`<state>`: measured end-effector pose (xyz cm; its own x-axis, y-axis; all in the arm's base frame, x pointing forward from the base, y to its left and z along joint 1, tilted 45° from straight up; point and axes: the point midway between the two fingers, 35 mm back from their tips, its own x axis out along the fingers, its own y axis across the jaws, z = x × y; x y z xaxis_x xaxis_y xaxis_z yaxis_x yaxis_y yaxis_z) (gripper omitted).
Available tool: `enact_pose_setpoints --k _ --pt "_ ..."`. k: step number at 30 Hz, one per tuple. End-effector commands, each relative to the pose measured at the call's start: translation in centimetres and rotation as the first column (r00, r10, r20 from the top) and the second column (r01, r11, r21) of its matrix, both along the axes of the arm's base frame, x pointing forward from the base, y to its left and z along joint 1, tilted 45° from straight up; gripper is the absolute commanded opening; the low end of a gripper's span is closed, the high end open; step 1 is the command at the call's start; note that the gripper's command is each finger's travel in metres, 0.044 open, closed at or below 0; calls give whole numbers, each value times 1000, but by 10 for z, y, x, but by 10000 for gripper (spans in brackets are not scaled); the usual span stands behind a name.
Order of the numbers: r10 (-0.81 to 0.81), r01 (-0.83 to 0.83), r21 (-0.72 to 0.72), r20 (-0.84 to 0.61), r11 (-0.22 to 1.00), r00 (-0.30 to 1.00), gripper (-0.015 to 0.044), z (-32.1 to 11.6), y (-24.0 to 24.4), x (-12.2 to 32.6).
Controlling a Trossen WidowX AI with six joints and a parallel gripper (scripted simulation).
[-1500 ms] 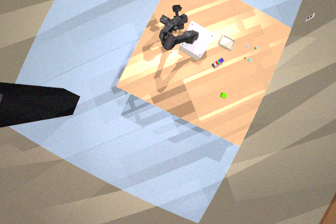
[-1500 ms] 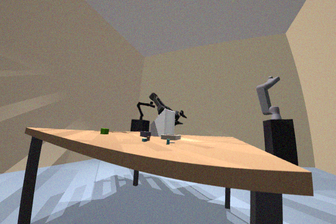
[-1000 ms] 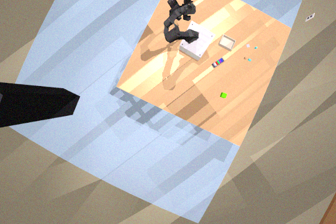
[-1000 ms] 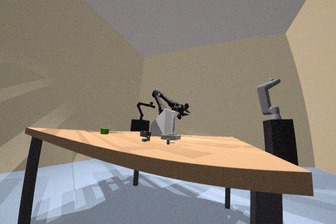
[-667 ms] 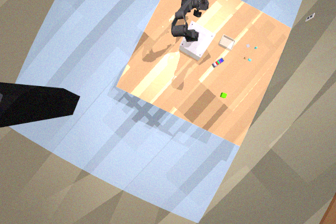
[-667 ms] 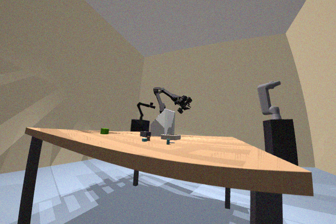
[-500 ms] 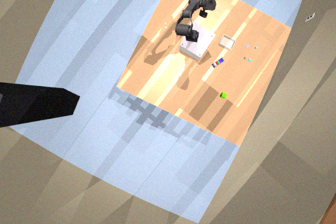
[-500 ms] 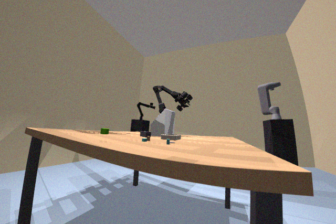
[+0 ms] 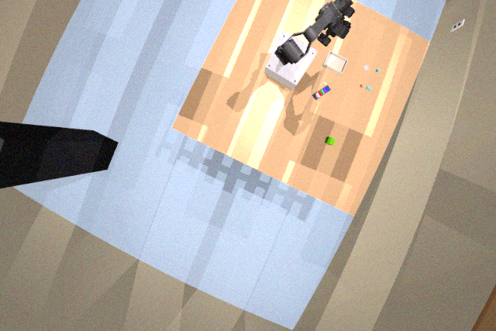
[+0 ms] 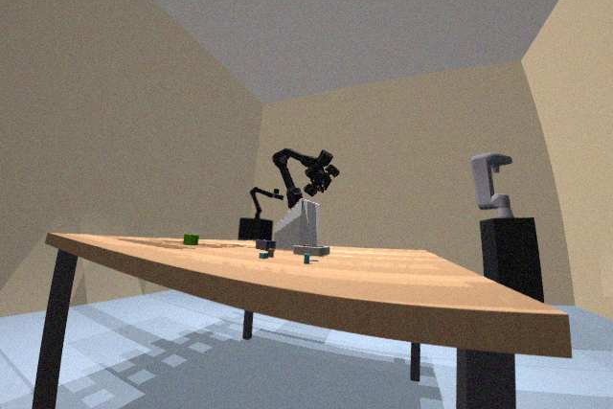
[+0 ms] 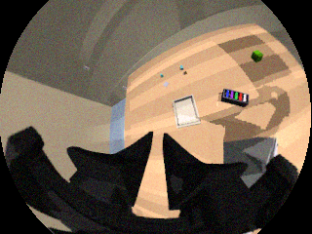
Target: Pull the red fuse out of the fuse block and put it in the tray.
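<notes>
A wooden table [image 9: 248, 79] carries a single dark robot arm mounted on a pale grey pedestal [image 9: 290, 69]. The arm's gripper [image 9: 328, 36] hangs high in the air beside the pedestal, its two fingers drawn almost together with nothing between them; the wrist view shows only bare tabletop through the narrow gap.

The fuse block [image 9: 322, 92] is a small dark bar lying on the table just beside the pedestal, on the side away from the gripper. Its long axis runs diagonally, with coloured fuses set in a row along it. The red fuse [image 11: 244, 97] sits second from one end of the row, untouched and seated.

The tray [image 9: 335, 62], shallow and cream-rimmed, lies between the gripper and the block, a little out from the pedestal. In the wrist view both lie ahead of and below the fingers, the block farther off.

Open table surrounds the block on its outer sides. A green cube [image 9: 329, 140] and several tiny pieces [image 9: 367, 77] lie well apart from it.
</notes>
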<state>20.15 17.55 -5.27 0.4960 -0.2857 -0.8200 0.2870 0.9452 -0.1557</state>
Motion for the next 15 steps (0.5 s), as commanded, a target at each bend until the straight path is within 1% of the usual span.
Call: enact_pose_setpoints --k 1,6,12,15 --pt "-105 101 -107 -30 989 994 63 3 -48 41" --pt "-225 205 -205 -82 957 971 63 7 -110 72" --pt "-342 289 -285 -158 914 926 63 9 -178 83" --pt "-414 336 -339 -192 879 890 63 13 -220 86"
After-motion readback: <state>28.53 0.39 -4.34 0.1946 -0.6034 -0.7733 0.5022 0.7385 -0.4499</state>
